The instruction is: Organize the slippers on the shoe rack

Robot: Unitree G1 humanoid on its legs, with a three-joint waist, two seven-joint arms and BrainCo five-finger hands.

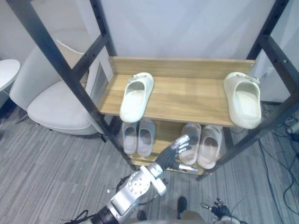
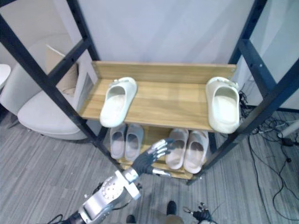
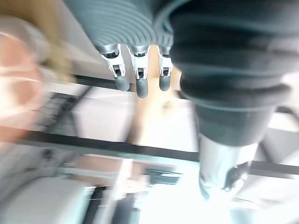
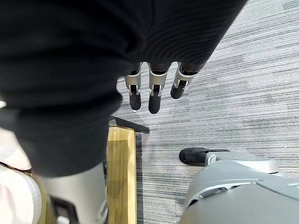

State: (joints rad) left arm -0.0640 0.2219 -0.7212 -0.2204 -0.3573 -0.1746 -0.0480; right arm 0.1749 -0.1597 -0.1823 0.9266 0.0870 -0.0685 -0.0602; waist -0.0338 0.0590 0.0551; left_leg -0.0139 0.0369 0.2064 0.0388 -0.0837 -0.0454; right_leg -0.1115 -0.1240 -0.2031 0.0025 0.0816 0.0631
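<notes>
Two cream slippers lie far apart on the wooden top shelf (image 1: 187, 98) of the shoe rack: one (image 1: 136, 97) at the left, angled, and one (image 1: 243, 99) at the right edge, both toes toward the back. On the lower shelf stand a pale grey pair (image 1: 138, 136) and a pinkish pair (image 1: 202, 144). My left hand (image 1: 174, 151) is raised in front of the lower shelf between the two pairs, open with straight fingers (image 3: 135, 77), holding nothing. My right hand (image 4: 152, 93) hangs low over the carpet beside the rack's foot, open and empty.
Black metal posts (image 1: 60, 65) frame the rack on both sides. A white armchair (image 1: 51, 100) with a cushion stands close to its left, and a round white table (image 1: 7, 72) lies further left. Cables (image 1: 280, 154) run over the grey carpet at the right.
</notes>
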